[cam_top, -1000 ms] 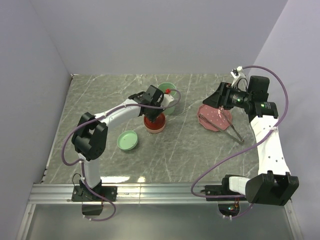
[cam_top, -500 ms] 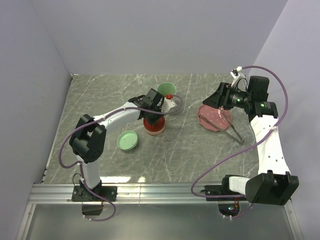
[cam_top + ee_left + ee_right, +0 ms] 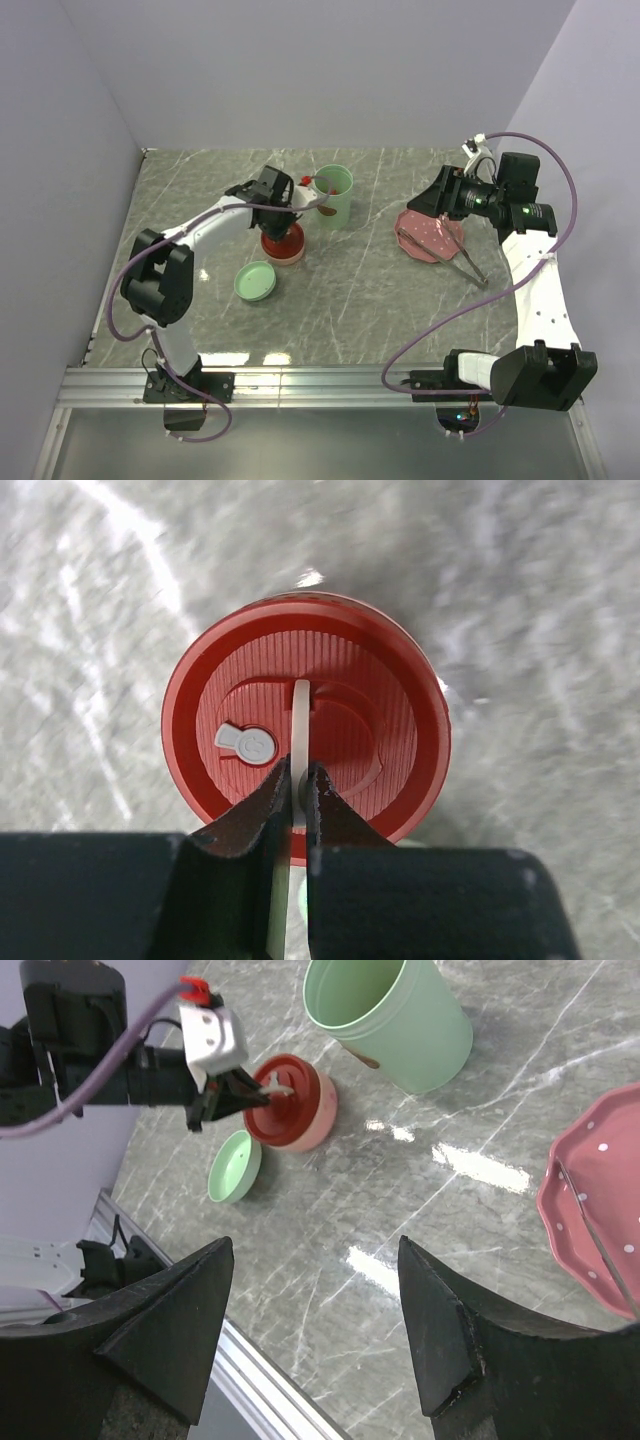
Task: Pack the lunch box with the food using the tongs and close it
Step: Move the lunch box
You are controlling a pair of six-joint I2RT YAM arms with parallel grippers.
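The lunch box (image 3: 283, 246) is a round pink tub with a red lid (image 3: 380, 730), standing left of centre. My left gripper (image 3: 288, 212) is shut on the lid's thin white handle (image 3: 301, 720), which runs between its fingertips (image 3: 297, 780). In the right wrist view the same lid (image 3: 290, 1110) and left gripper (image 3: 250, 1095) show at upper left. The silver tongs (image 3: 463, 260) lie half on the pink dotted plate (image 3: 425, 240), half on the table. My right gripper (image 3: 428, 203) hovers over that plate, open and holding nothing (image 3: 315, 1245). I cannot make out the food.
A tall green cup (image 3: 334, 197) stands just right of the lunch box, also seen in the right wrist view (image 3: 395, 1020). A small green dish (image 3: 256, 281) lies in front of the lunch box. The pink plate's edge (image 3: 580, 1180) carries a tong arm (image 3: 600, 1255).
My left gripper has swung left, away from the green cup, and the red-lidded lunch box has shifted left with it. The right arm has not moved.
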